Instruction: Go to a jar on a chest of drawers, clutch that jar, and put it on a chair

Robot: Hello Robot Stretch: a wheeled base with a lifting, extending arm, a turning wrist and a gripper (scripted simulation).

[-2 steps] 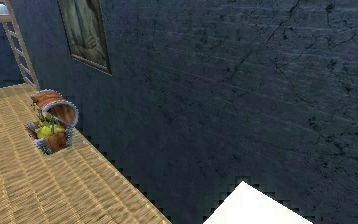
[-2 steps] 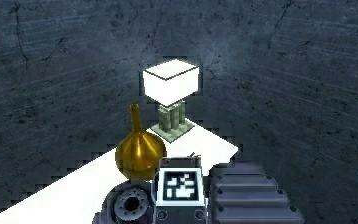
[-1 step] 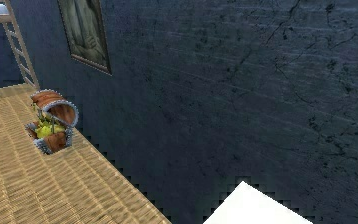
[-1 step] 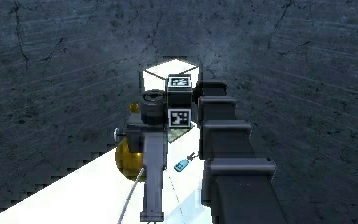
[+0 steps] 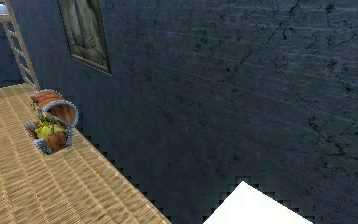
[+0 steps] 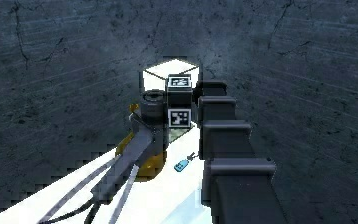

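Observation:
In the arm side view the dark arm [image 6: 232,160] rises from the bottom edge over a white top [image 6: 157,190]. Two white marked squares [image 6: 179,100] stand at its far end. Left of them is the gripper [image 6: 84,200], its dark body reaching down-left with thin fingers low over the white top. A small brown-yellow rounded thing [image 6: 137,108], perhaps the jar, sits just behind the gripper's body. I cannot tell whether the gripper holds anything. A pale see-through box shape [image 6: 167,74] shows above the squares.
A small blue object [image 6: 182,163] lies on the white top beside the arm. A dark blue wall [image 5: 237,90] runs close ahead, with a framed picture [image 5: 85,30]. A ladder [image 5: 19,45] and an open treasure chest [image 5: 54,120] stand on the wooden floor [image 5: 57,185]. A white corner [image 5: 257,205] shows.

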